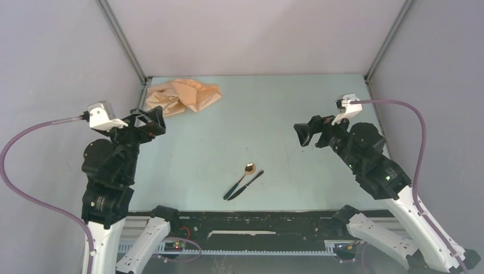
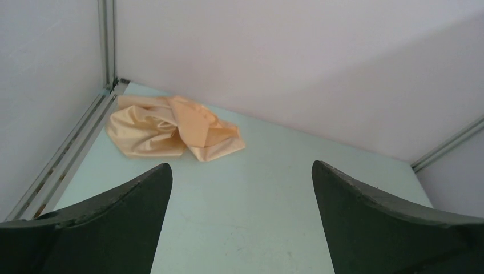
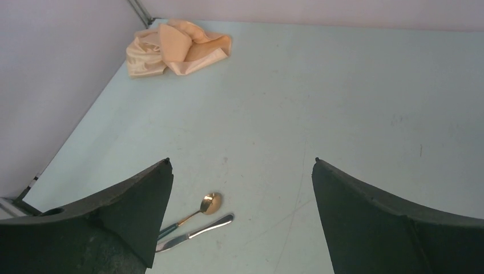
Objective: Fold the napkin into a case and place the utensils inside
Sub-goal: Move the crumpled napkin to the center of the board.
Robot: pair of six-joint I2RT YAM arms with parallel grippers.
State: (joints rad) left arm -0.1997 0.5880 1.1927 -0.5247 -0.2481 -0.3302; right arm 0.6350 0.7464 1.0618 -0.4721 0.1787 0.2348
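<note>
Above the left side of the worktop [image 1: 285,108], the left claw [image 1: 153,119] is held wide apart with nothing gripped. It is aimed at the far left corner, where the napkin [image 1: 181,96] is seen crumpled in a loose heap. Opposite, the right claw [image 1: 302,134] is likewise spread wide and empty. Near the front edge, the spoon [image 1: 245,174] and knife [image 1: 249,184] are laid just beside each other, well apart from the napkin.

One crumpled peach-tan cloth napkin [image 1: 181,96], one gold-bowled spoon [image 1: 240,180] with a dark handle, one slim dark-handled knife [image 1: 247,183].
</note>
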